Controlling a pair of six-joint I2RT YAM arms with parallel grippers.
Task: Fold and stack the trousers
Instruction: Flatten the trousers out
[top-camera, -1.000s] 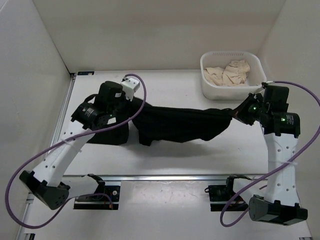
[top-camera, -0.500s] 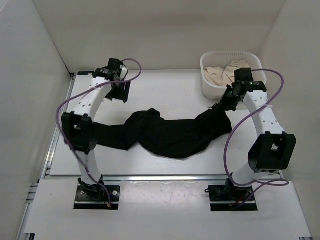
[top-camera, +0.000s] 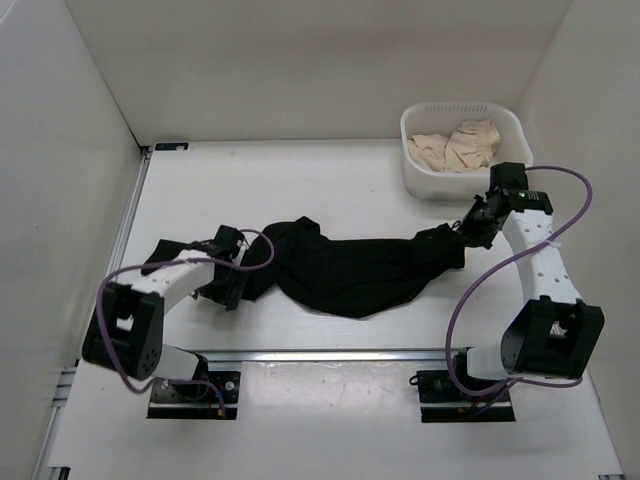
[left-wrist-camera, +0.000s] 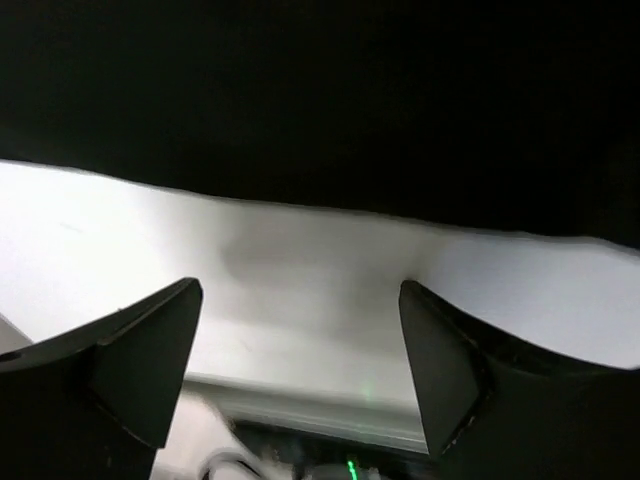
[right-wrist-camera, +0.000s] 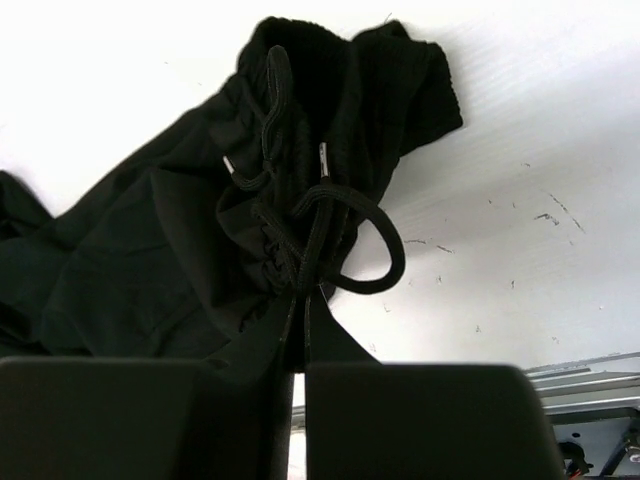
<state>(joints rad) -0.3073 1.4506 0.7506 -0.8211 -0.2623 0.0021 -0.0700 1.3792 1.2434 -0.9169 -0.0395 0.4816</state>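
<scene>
The black trousers (top-camera: 350, 270) lie crumpled across the middle of the table, bunched at the left. My right gripper (top-camera: 466, 231) is shut on their right end. In the right wrist view its jaws (right-wrist-camera: 303, 295) pinch the gathered waistband of the trousers (right-wrist-camera: 180, 240), with the drawstring (right-wrist-camera: 372, 255) looping out over the table. My left gripper (top-camera: 228, 290) sits low at the trousers' left end. In the left wrist view it (left-wrist-camera: 300, 345) stands open with only bare table between the fingers (left-wrist-camera: 140, 365), and the trousers' black fabric (left-wrist-camera: 320, 90) fills the top of that view.
A white basket (top-camera: 413, 175) holding beige cloth (top-camera: 460, 145) stands at the back right, just behind my right gripper. White walls close in the table on three sides. A metal rail (top-camera: 330, 352) runs along the near edge.
My left gripper has opened and let go of the fabric, and the left arm has swung from the back left down to the trousers' near-left end. The right gripper keeps its hold.
</scene>
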